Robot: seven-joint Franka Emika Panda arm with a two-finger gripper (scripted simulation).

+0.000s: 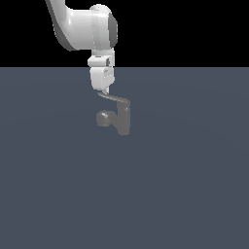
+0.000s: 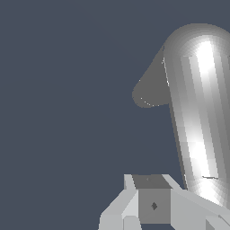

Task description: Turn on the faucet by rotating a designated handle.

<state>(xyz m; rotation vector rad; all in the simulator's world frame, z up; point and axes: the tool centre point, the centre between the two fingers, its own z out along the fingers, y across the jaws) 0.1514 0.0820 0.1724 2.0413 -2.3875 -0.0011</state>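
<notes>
Though near level, handle [image 1: 111,97] pointing view-left

surface: flat slate-blue floor [image 1: 73,194] | backdrop: black band [image 1: 194,29] above | texture: seemingly none

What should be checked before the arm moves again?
1. Tap standing upright on the floor: ok.
2. Lever in plain sight in the exterior view: ok.
3. Tool at the lever's thin tip: ok.
4. Tool actually touching the lever: cannot tell.
5. Tool open or shut: cannot tell.
6. Stubby spout clear of the tool: ok.
</notes>
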